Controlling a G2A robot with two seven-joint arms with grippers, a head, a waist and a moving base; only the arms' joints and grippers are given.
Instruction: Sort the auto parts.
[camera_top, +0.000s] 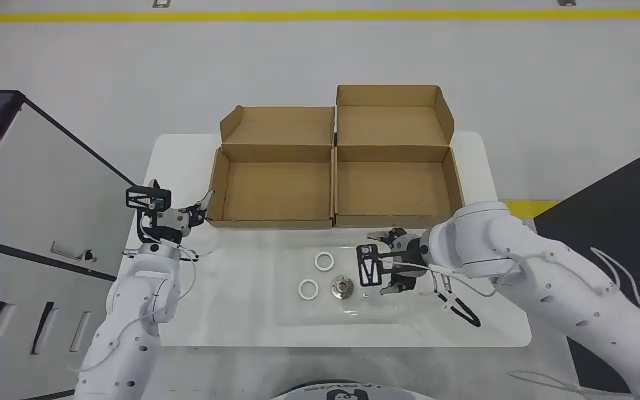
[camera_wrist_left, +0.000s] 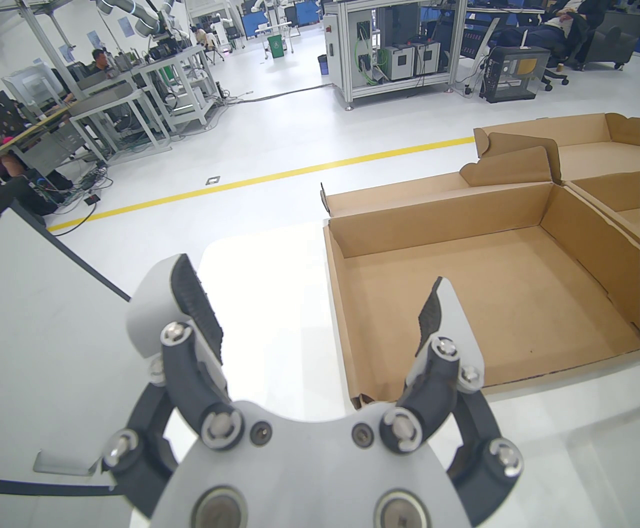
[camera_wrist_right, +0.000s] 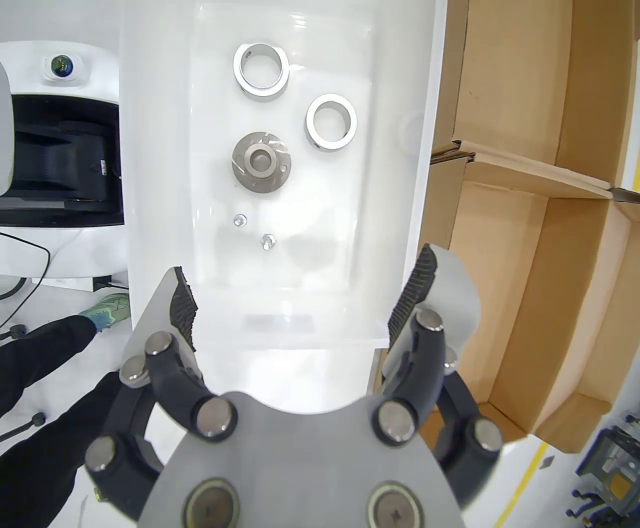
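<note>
Two silver rings (camera_wrist_right: 261, 95) (camera_wrist_right: 331, 146), a grey round flange (camera_wrist_right: 261, 161) and two small nuts (camera_wrist_right: 240, 219) (camera_wrist_right: 268, 241) lie in a clear shallow tray (camera_wrist_right: 300, 330) on the white table. In the top view the rings (camera_top: 318, 261) (camera_top: 301, 291) and flange (camera_top: 343, 289) sit at the table's front middle. My right gripper (camera_top: 366, 268) (camera_wrist_right: 305, 280) hovers open just right of the flange, nothing between its fingers. My left gripper (camera_top: 203, 212) (camera_wrist_left: 312, 295) is open and holds nothing, at the front left corner of the left cardboard box (camera_top: 275, 190) (camera_wrist_left: 500, 280).
A second open cardboard box (camera_top: 393, 188) (camera_wrist_left: 600, 165) (camera_wrist_right: 550, 280) stands right of the first along the table's back; both have bare floors and raised lids behind. A dark panel (camera_top: 40, 160) stands off the table's right side.
</note>
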